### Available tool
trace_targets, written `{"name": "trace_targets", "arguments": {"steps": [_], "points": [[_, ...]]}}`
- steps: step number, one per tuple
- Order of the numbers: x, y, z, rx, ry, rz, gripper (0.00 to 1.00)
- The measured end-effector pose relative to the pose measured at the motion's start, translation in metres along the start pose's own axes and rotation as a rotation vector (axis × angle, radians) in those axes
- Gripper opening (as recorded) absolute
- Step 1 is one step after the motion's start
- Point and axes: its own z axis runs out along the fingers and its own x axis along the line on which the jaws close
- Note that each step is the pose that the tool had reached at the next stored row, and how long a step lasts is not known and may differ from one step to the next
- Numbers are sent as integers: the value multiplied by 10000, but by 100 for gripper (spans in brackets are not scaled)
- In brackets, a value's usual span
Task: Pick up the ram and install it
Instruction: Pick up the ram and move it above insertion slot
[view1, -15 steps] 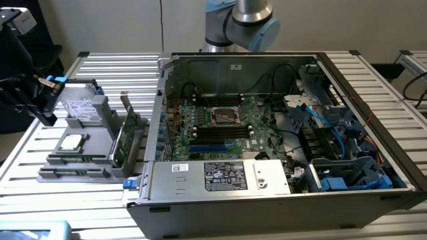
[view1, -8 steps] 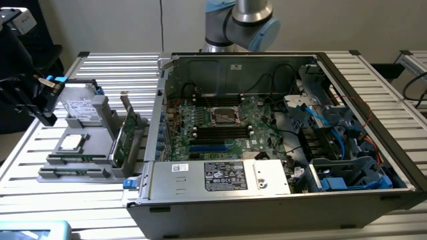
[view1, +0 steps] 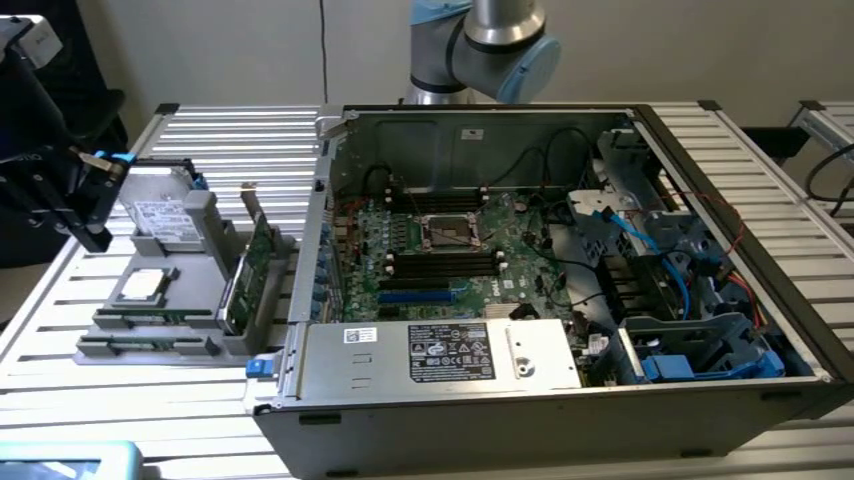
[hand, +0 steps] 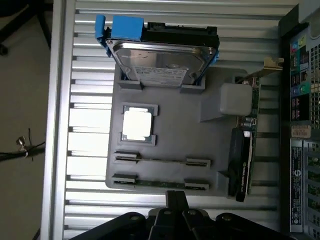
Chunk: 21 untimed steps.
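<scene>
In the exterior view, a slatted metal tabletop (view1: 200, 125) carries an open computer case (view1: 561, 400) lying on its side, with the green motherboard (view1: 447, 250) exposed. Its power supply (view1: 441, 352) sits along the near edge. The base of the robot arm (view1: 481, 45) rises behind the case. At the exterior view's left of the case stands a grey parts tray (view1: 200, 225). It holds a hard drive (view1: 158, 215) at the far end, a silver CPU chip (view1: 144, 284) in the middle and an upright expansion card (view1: 254, 270) on the side toward the case. The ram (view1: 150, 346) stands on its long edge in the tray's nearest slot, with a second ram stick (view1: 154, 317) in the slot just behind it. The gripper (view1: 94, 238) hangs above the tabletop at the tray's outer side, apart from everything in the tray. In the wrist view, the camera looks straight down on the tray (hand: 175, 135), showing the hard drive (hand: 165, 62) with its blue bracket (hand: 125, 27), the bright CPU chip (hand: 136, 124) and the expansion card (hand: 245, 150) beside the case wall (hand: 302, 125). The ram (hand: 160, 183) and the second ram stick (hand: 162, 160) lie parallel in their slots. The gripper (hand: 175, 199) sits just past the ram's long edge with its fingers pressed together, holding nothing.
</scene>
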Motion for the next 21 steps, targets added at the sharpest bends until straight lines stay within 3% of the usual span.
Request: {"name": "trace_targets", "arguments": {"steps": [21], "points": [[0,-1,10,-48,185,-3821,11]]}}
